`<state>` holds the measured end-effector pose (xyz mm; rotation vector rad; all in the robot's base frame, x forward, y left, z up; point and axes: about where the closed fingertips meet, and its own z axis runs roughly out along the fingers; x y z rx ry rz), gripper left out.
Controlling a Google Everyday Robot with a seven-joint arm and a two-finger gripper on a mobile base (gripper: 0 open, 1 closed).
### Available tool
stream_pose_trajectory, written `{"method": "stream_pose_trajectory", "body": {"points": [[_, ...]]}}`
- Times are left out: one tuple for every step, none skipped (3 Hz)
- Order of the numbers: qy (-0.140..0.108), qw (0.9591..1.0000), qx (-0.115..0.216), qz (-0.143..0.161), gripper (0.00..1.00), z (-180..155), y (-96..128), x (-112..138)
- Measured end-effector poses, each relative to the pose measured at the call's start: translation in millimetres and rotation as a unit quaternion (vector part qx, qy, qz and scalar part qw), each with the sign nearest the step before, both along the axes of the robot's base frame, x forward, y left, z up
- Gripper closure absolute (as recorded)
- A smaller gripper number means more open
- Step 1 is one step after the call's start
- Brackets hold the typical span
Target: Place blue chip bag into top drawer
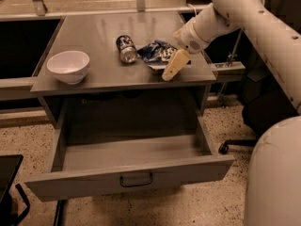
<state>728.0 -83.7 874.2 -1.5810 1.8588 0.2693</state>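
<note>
**Going for the chip bag**

The tool (173, 66) is on the right side of the tabletop (94, 32), close to the near edge. It is above the near right side of the blue chip bag (157, 52). The tool is open, and it does not have hold of the bag. The bag lies on the tabletop, a bit right of the middle. A soda can (126, 48) lies just beside it on the left. A white bowl (68, 66) sits well apart, far over on the left.

The top drawer (84, 185) is under the tabletop and is pulled out toward the near side. So the drawer part looks done, and I think the step now is getting hold of the bag.

Next, the tool needs a firm hold on the bag. Then it must lift the bag, bring it over the near edge of the tabletop, go down above the drawer and let go. The bag is thin and crinkly, so it may slip. The can could roll if bumped.
</note>
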Motion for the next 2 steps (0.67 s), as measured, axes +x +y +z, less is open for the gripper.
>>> {"method": "stream_pose_trajectory", "body": {"points": [[-0.02, 0.9995, 0.007, -0.024, 0.0, -0.9, 9.9, 30.7], [-0.021, 0.9994, 0.008, -0.024, 0.0, -0.5, 10.6, 31.7]]}}
